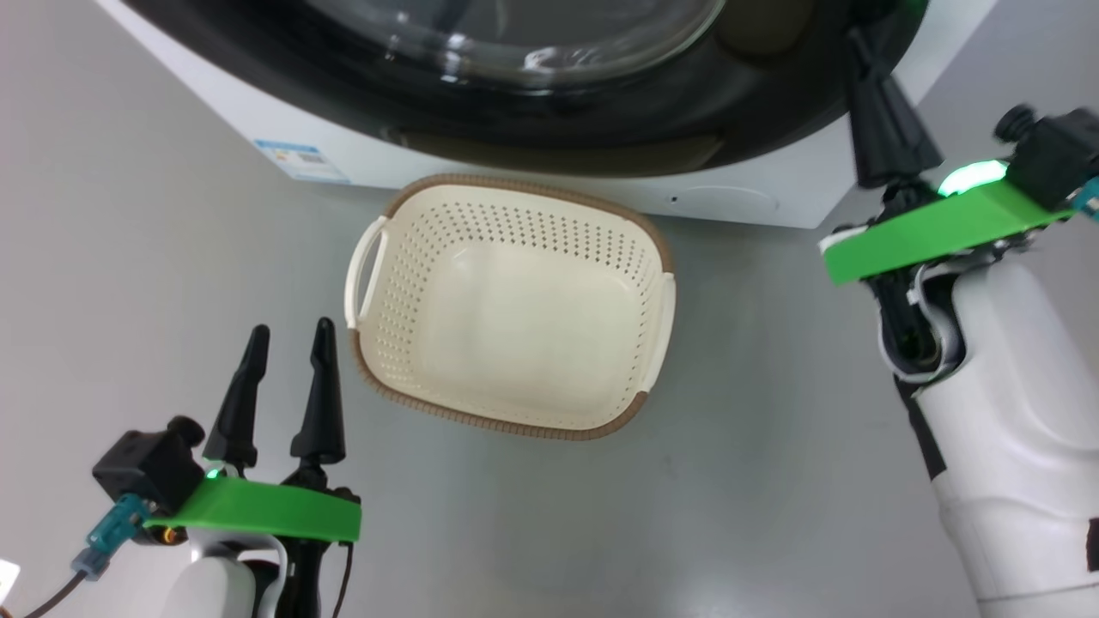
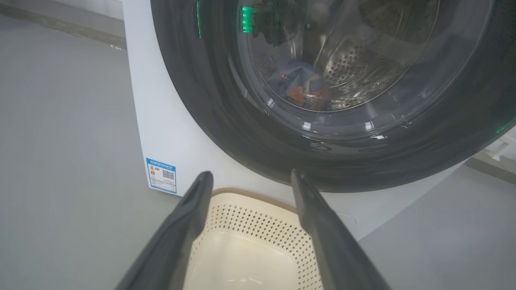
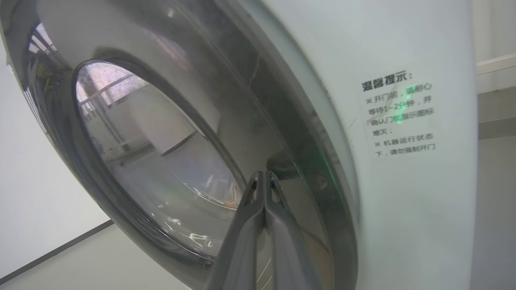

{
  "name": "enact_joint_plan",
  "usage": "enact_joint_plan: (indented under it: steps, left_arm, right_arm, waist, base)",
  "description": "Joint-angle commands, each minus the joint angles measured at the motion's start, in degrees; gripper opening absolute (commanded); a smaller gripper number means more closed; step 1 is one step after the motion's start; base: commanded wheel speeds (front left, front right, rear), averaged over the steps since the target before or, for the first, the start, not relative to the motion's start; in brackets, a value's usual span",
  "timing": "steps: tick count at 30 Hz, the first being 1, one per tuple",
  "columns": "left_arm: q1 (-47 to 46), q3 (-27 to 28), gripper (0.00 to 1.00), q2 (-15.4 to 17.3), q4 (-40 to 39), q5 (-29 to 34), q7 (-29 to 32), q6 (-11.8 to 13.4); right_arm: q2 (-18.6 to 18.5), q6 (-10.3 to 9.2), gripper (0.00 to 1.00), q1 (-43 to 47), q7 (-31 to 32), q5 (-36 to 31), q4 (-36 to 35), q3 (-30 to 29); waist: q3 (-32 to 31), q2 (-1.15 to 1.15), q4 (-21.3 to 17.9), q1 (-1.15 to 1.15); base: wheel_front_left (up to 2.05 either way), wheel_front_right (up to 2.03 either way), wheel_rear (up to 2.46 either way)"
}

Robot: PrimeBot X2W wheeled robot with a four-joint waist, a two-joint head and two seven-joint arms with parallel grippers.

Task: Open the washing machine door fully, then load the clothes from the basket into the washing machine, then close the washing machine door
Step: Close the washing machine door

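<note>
Both empty — left end effector [image 1: 291, 328] splayed, right [image 3: 264, 175] pinched.

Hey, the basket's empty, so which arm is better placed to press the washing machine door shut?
Right, probably. The right end effector, shut, points at the washing machine door, at its black rim; the left end effector hangs open, low beside the basket.
</note>
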Motion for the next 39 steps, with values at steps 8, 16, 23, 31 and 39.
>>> enact_joint_plan:
  steps: [8,16,23,31,39]
  left_arm:
    - [-1.6,1.1,1.00,0.7,-1.8,-0.4,-0.4,-0.2]
    - [-0.5,1.3,1.00,1.3,-0.5,0.0,-0.4,-0.2]
    - [1.7,2.1,1.00,2.5,1.3,0.7,-0.4,-0.2]
    - [4.0,3.2,1.00,4.9,2.7,1.1,-0.4,-0.2]
    - [4.7,3.1,1.00,6.6,3.1,1.1,-0.4,-0.2]
  right_arm:
    - [1.6,0.08,0.00,-3.7,-0.3,-1.3,-0.3,-2.9]
    - [1.9,0.08,0.00,-0.4,-0.3,-1.5,-0.6,-0.7]
    - [1.7,0.08,0.98,6.8,-0.3,-0.9,-0.7,2.1]
    - [1.3,0.08,1.00,15.0,-0.3,-1.1,-0.5,3.2]
    - [0.8,0.08,1.00,20.4,-0.3,-1.3,-0.6,1.5]
  waist:
    - [1.4,0.00,1.6,0.00]
    - [-0.8,0.00,0.9,0.00]
    - [-5.0,0.00,-1.1,0.00]
    - [-9.6,0.00,-4.5,0.00]
    - [-12.3,0.00,-7.4,0.00]
  base:
    - [0.00,0.00,0.00]
    - [0.00,0.00,0.00]
    - [0.00,0.00,0.00]
    - [0.00,0.00,0.00]
    - [0.00,0.00,0.00]
